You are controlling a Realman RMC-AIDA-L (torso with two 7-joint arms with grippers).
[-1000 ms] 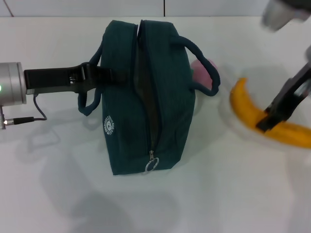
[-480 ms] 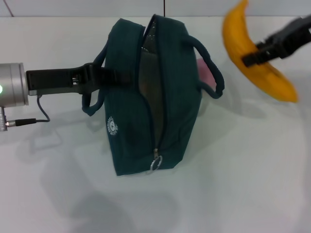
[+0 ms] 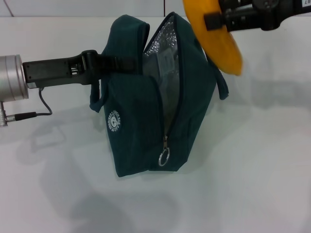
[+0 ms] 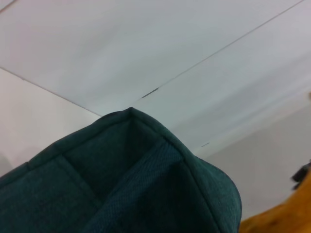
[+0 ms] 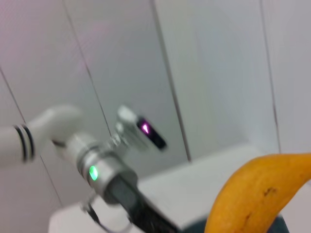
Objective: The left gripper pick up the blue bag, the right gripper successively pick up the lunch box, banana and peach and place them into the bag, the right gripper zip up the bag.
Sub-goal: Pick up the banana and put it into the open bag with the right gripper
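Over the white worktop (image 3: 252, 160), the yellow-orange banana (image 3: 214, 36) hangs clamped in the right gripper's (image 3: 214, 22) jaws above the blue bag (image 3: 141, 121), gaping on silver lining, the side of its opening pinched by the left gripper (image 3: 124, 64).

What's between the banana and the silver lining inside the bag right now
The bag's right side wall. In the head view the banana, held by the right gripper, hangs over the blue bag's right edge, beside the open mouth, held by the left gripper.

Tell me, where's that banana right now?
In the head view the banana hangs in the right gripper, just above the open blue bag, at its right edge.
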